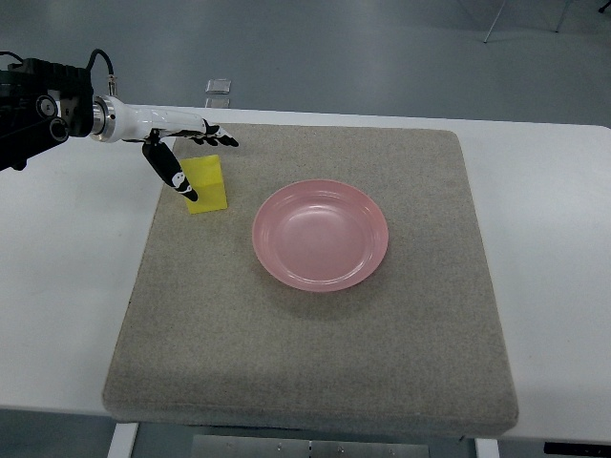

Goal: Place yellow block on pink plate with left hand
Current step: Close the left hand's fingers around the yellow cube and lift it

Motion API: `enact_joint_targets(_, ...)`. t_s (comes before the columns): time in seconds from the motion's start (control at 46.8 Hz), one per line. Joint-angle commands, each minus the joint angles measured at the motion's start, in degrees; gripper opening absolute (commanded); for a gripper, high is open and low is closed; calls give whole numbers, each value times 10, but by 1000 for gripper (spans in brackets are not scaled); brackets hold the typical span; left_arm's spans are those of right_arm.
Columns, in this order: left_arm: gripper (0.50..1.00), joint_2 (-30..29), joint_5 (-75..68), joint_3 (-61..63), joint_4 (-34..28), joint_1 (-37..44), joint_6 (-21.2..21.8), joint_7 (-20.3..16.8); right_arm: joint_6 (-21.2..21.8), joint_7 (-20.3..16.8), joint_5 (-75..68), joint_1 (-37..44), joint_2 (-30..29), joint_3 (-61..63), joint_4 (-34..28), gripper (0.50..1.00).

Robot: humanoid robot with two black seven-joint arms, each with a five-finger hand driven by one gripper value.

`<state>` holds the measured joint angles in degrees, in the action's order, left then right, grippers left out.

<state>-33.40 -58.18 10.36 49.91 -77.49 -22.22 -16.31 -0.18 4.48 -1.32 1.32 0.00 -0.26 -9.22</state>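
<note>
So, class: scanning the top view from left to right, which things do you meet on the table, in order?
Left robot hand → yellow block → pink plate, all over the grey mat.

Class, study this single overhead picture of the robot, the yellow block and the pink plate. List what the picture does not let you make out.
- Top view: whether the left hand actually touches the yellow block; one finger crosses its left edge, contact unclear from above.
- Top view: the block's height and far side, flattened by the steep angle.
- Top view: the right arm, outside the frame.
- Top view: the pink plate depth.
</note>
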Motion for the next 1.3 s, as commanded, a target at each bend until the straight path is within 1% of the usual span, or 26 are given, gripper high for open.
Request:
enact_joint_targets(0.0, 889, 0, -21, -2, -1, 7, 1, -10, 0, 0, 0, 0, 0, 0, 0, 924)
enact_joint_targets(0.064, 866, 0, -34, -2, -1, 8, 2, -21, 0, 0, 0, 0, 0, 0, 0, 924)
enact_joint_targets(0.235, 855, 3, -38, -2, -1, 9, 10, -24, 0, 0, 0, 0, 0, 0, 0, 924)
enact_joint_targets(0.32, 821, 4, -39, -1, -2, 9, 14, -24, 0, 0, 0, 0, 0, 0, 0, 924)
enact_joint_targets(0.342, 808, 4, -40, -1, -2, 9, 15, -24, 0, 0, 0, 0, 0, 0, 0, 924)
enact_joint_targets(0.363, 780, 4, -40, -1, -3, 10, 15, -24, 0, 0, 0, 0, 0, 0, 0, 924)
enact_joint_targets(0.406, 742, 5, -41, -1, -5, 12, 15, -24, 0, 0, 0, 0, 0, 0, 0, 924)
enact_joint_targets(0.47, 707, 5, -42, -1, -10, 16, 15, -24, 0, 0, 0, 0, 0, 0, 1, 924)
enact_joint_targets(0.513, 694, 5, -43, -1, -10, 16, 15, -24, 0, 0, 0, 0, 0, 0, 0, 924)
enact_joint_targets(0.577, 656, 4, -43, -1, -10, 16, 15, -24, 0, 0, 0, 0, 0, 0, 1, 924)
enact_joint_targets(0.641, 604, 4, -43, -1, -10, 16, 15, -24, 0, 0, 0, 0, 0, 0, 0, 924)
enact_joint_targets(0.662, 585, 4, -43, -1, -11, 16, 15, -24, 0, 0, 0, 0, 0, 0, 0, 924)
enact_joint_targets(0.683, 549, 4, -42, -1, -12, 16, 15, -24, 0, 0, 0, 0, 0, 0, 0, 924)
enact_joint_targets(0.705, 502, 5, -42, -1, -13, 16, 15, -24, 0, 0, 0, 0, 0, 0, 0, 924)
enact_joint_targets(1.025, 500, 3, -37, -4, -17, 12, 15, -24, 0, 0, 0, 0, 0, 0, 0, 924)
enact_joint_targets(1.132, 500, 6, -31, -4, -42, 10, 15, -26, 0, 0, 0, 0, 0, 0, 1, 924)
enact_joint_targets(1.239, 500, 18, -30, -4, -65, 8, 15, -40, 0, 0, 0, 0, 0, 0, 1, 924)
enact_joint_targets(1.282, 500, 18, -31, -5, -65, 8, 15, -43, 0, 0, 0, 0, 0, 0, 0, 924)
